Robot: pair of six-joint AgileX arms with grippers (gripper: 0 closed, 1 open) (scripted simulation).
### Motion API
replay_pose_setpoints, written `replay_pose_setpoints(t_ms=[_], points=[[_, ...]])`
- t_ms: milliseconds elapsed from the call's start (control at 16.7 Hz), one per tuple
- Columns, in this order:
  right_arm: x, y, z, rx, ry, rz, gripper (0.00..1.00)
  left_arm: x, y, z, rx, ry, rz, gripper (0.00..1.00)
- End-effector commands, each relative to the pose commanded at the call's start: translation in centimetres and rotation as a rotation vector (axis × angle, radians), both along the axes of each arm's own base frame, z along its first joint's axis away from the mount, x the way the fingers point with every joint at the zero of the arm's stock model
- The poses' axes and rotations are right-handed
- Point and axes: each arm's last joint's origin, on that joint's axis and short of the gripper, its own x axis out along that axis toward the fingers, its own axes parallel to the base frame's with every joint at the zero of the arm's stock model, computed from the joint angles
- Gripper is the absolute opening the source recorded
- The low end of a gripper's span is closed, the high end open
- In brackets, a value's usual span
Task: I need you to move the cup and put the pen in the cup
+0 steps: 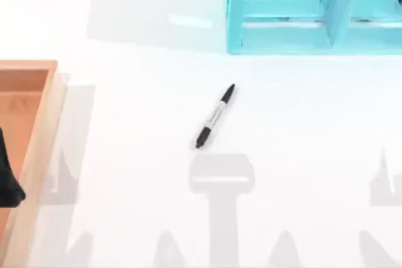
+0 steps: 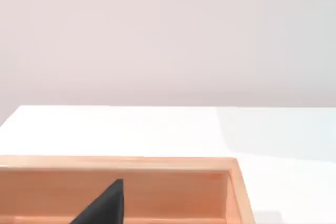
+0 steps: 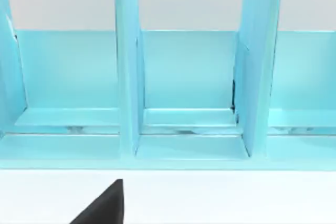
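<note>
- Pen (image 1: 215,116) is seen lying flat on the white table (image 1: 301,155), near the middle, slanted, well apart from everything else.
- No blue cup can be made out; the turquoise shelf unit (image 1: 282,29) stands at the far right and a wooden tray (image 1: 38,130) at the left edge.
- A dark part, judged to belong to the left arm, is seen over the tray; whether either claw is open or closed cannot be told.
- Nothing is held, so the task is judged to be at its very start.
- The cup must first be located and gripped; only then can the pen be grasped across its barrel.
</note>
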Motion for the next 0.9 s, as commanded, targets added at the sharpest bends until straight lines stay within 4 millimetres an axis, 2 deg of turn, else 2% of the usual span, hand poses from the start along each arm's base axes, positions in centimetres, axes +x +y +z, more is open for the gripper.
replay_pose_setpoints(t_ms=[240,540,720,900], points=[[0.0,0.0,0.0,0.0,0.0,0.0,1.0,0.0,0.1,0.5,0.005,0.028,0.008,1.0],[0.0,0.0,0.0,0.0,0.0,0.0,1.0,0.9,0.5,4.7,0.04,0.255,0.039,1.0],[0.0,0.0,0.0,0.0,0.0,0.0,1.0,3.2,1.1,7.7,0.06,0.498,0.05,1.0],[0.0,0.0,0.0,0.0,0.0,0.0,1.0,7.1,1.9,9.5,0.07,0.788,0.05,1.0]])
